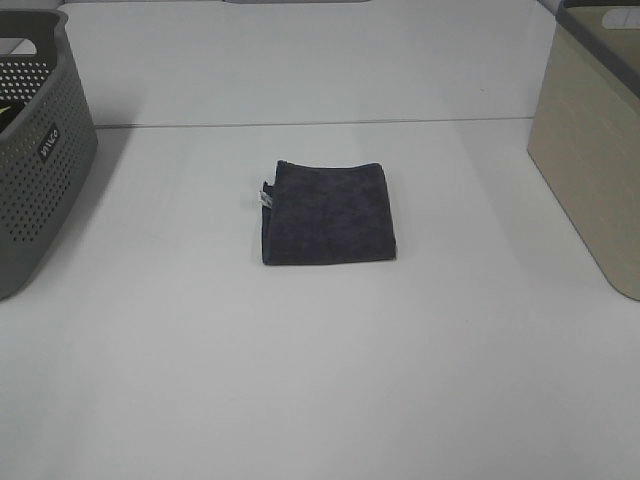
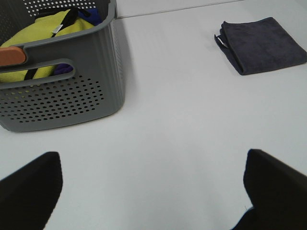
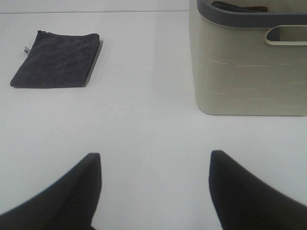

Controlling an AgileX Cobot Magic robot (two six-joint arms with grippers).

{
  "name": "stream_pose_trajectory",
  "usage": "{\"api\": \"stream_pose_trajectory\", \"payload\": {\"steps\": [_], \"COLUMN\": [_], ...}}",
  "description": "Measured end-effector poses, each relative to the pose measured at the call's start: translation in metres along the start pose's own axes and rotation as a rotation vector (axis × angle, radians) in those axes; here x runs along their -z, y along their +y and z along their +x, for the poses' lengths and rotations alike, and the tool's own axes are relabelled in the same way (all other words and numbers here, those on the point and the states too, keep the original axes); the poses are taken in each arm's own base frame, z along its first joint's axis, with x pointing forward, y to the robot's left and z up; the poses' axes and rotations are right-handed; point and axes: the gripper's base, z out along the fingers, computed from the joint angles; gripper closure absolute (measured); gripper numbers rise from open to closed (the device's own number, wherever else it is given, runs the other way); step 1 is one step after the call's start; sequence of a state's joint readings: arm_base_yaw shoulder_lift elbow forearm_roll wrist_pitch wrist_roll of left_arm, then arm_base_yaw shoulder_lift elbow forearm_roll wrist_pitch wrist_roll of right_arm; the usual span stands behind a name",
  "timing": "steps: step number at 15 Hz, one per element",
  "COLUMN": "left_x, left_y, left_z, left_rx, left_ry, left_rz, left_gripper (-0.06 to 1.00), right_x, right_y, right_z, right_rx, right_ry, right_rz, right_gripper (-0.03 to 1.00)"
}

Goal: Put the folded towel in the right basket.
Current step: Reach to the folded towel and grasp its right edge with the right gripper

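Dark grey towel (image 1: 328,213) lay folded at the tabletop (image 1: 320,400) centre, well apart from the right basket (image 1: 592,170). Judged soft, light, limp (pinch the stacked fold edge). The left claw (image 2: 152,191) and right claw (image 3: 156,189) stood apart, empty.

Towel: dark grey folded terry towel (image 3: 55,58) lying flat on the white tabletop (image 3: 144,120) — small tag (image 3: 25,49) at one corner.
Basket: beige plastic basket with grey rim (image 3: 240,72), well apart from the towel, dark cloth (image 3: 235,5) showing inside.
Gripper: right gripper (image 3: 156,191) — black fingers (image 3: 72,196) part open over the table.
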State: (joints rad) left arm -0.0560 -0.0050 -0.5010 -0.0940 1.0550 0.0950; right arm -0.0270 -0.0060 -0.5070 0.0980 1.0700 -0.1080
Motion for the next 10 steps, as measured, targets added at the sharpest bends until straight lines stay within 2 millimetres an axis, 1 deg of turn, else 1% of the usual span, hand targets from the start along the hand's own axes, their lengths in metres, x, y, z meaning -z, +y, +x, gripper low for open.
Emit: {"api": "stream_pose_trajectory", "payload": {"steps": [10], "left_x": [0.0000], "left_y": [0.0000], "left_z": [0.0000], "left_rx": [0.000], "left_ry": [0.000], "left_rz": [0.000], "left_gripper": [-0.03], "right_x": [0.0000], "right_y": [0.0000], "right_z": [0.0000], "right_rx": [0.000], "right_ry": [0.000], "right_rz": [0.000], "right_gripper": [0.35]}}
